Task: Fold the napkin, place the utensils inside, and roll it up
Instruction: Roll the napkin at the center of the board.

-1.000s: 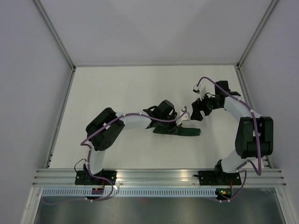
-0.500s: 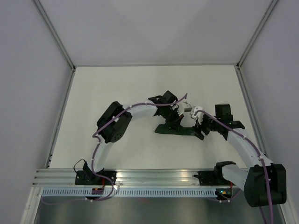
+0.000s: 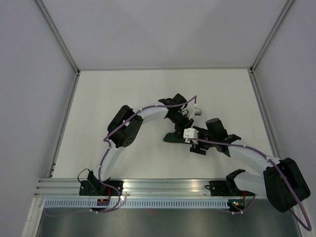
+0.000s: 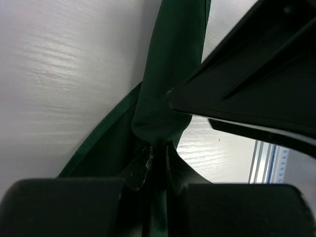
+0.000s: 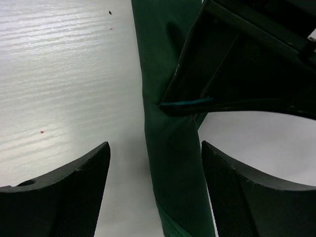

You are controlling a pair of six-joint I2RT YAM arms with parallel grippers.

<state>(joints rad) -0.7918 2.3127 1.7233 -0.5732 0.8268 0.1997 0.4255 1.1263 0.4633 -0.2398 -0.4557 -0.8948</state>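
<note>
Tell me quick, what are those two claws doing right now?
Left gripper: closed, pinching the dark green thin fabric napkin.
Right gripper: open, straddling the napkin, holding nothing.

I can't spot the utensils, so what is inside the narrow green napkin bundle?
Only dark green fabric shows on the napkin, pinched between the left fingers. Its folds hide the inside; no utensils are visible in any view.

both arms bend inward and meet near the middle of the white table [image 3: 123,89]. the left gripper [image 3: 182,122] and the right gripper [image 3: 197,146] are just beside each other, over the dark green napkin [image 3: 172,138]. only a narrow part of it shows. purple cables [image 3: 148,108] run along each arm.
</note>
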